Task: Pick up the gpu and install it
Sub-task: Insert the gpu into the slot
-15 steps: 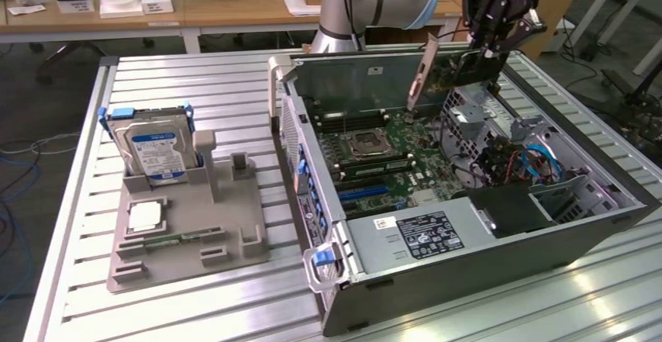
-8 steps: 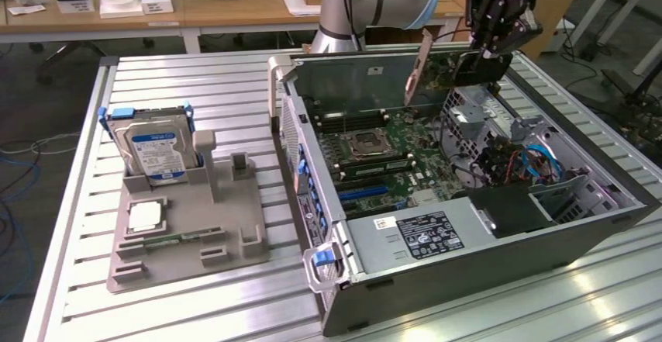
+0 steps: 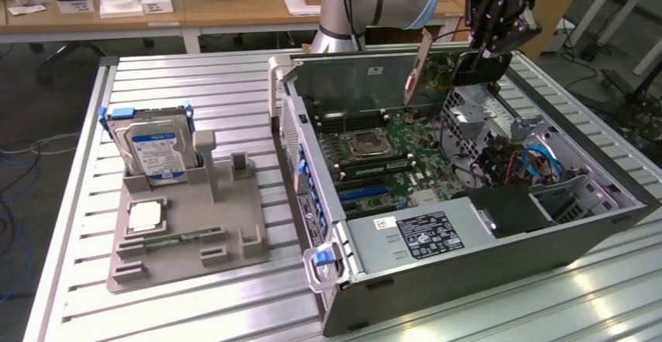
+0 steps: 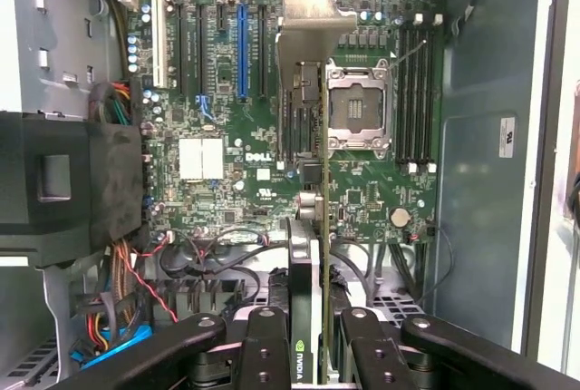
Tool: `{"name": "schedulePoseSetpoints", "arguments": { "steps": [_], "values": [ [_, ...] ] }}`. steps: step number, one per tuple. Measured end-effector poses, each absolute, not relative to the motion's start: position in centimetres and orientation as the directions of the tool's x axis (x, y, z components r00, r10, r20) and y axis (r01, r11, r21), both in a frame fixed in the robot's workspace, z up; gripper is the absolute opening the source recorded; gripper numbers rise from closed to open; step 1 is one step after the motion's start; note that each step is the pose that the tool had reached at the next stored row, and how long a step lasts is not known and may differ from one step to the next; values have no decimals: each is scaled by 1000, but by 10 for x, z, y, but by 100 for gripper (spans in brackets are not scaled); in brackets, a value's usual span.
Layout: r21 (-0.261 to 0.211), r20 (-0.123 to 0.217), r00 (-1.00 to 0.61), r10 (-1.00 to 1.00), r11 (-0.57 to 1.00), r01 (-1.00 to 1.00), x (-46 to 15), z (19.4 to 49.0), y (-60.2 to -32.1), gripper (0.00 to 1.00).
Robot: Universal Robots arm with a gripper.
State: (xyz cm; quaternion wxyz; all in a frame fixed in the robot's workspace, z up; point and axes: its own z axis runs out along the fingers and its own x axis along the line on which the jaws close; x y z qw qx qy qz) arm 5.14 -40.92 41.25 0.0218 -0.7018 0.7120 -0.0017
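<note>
Exterior view, upper right of frame: clamped tight on gpu [image 3: 445, 67] w/ gripper [image 3: 482, 61], held above rear of open PC case [image 3: 486, 272], clear of mobo [image 3: 388, 152]. In wrist view, saw gpu [image 4: 313, 190] edge-on, silver bracket [image 4: 308, 18] at far end, over mobo.

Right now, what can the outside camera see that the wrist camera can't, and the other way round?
Exterior view's extras: the robot arm, the slatted table, and a hard drive standing in a grey holder beside the computer case. Wrist view's extras: the white DELL lettering and the logo on the card's edge. Shared: the end effector shut on the gpu, held over the open case, plus the motherboard and its silver processor socket.
</note>
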Motion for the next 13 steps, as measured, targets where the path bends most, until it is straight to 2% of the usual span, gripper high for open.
{"name": "schedulePoseSetpoints", "arguments": {
  "steps": [13],
  "values": [
    [-33,-29,-15,-999,16,-999,51,412,-408,27]
  ]
}}
